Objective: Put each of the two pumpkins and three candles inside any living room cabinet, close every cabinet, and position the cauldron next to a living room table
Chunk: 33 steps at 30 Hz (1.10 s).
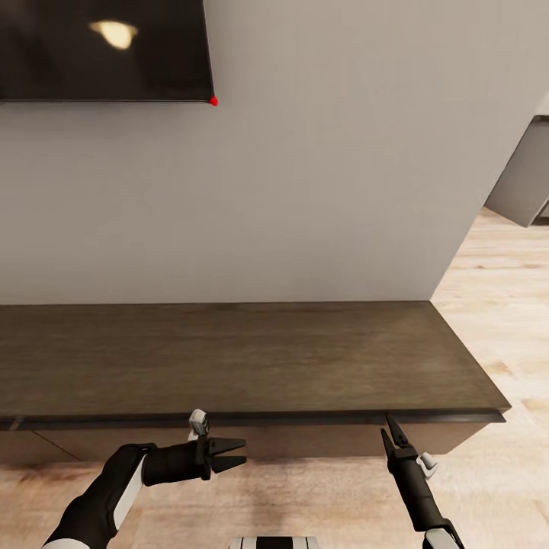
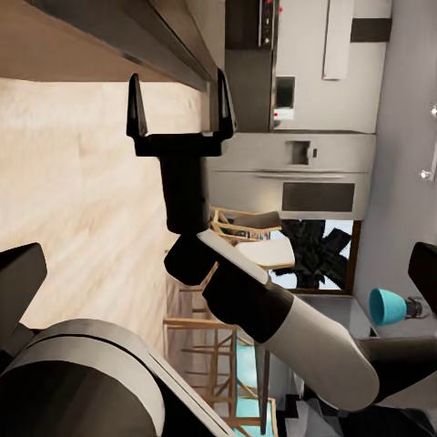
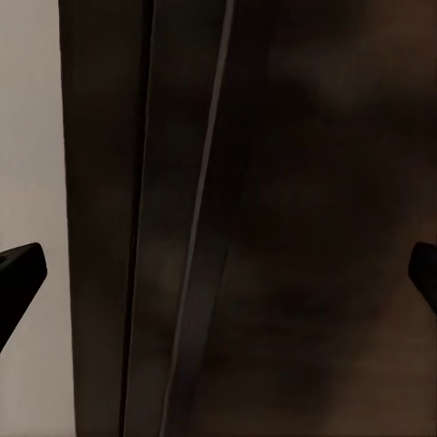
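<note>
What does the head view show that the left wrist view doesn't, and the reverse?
Head view alone: the wall-mounted screen. Left wrist view alone: a kitchen with a refrigerator, wooden stools and a teal lamp. Both: the dark-brown cabinet, both claws and pale wood floor.
</note>
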Tool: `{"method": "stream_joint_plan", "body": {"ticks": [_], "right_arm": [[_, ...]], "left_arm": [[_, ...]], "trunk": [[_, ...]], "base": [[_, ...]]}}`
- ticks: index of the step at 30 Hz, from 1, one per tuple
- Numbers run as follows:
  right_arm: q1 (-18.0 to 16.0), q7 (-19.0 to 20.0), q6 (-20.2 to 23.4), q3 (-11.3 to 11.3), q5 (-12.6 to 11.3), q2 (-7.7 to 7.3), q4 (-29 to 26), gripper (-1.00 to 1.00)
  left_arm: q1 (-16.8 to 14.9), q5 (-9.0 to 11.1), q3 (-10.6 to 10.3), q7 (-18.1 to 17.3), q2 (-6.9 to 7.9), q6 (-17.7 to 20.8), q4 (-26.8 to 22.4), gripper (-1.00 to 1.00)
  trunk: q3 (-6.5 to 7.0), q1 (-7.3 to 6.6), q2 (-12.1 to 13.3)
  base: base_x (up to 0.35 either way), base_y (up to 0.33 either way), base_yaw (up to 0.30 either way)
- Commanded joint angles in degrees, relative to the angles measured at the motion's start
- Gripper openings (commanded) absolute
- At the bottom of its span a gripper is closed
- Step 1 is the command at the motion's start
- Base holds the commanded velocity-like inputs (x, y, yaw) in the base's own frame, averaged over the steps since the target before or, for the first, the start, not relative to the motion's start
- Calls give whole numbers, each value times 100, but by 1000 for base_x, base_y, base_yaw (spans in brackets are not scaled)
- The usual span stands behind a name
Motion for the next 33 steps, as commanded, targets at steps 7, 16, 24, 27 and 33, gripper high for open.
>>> {"method": "stream_joint_plan", "body": {"ticks": [7, 16, 24, 27, 33], "right_arm": [[-3, 10, 33, 6, -49, -1, 4, 100], [-3, 3, 24, 6, -42, -1, 4, 100], [-3, -12, 16, 6, -35, -1, 4, 100], [-3, -12, 10, 6, -27, -1, 4, 100], [-3, -20, -15, 6, -10, -1, -3, 100]], "left_arm": [[-3, 14, -1, -12, 1, 59, -1, 100], [-2, 19, 4, -12, 4, 57, -1, 100], [-2, 17, 8, -12, 7, 57, 3, 100], [-2, 17, 8, -12, 9, 57, 1, 100], [-2, 17, 8, -12, 10, 57, 2, 100]], "trunk": [[-4, -1, -2], [-4, -1, -2], [-4, -1, -2], [-4, -1, -2], [-4, -1, -2]], "base": [[9, 0, 0], [53, 0, 0], [14, 0, 0], [0, 0, 0], [0, 0, 0]]}}
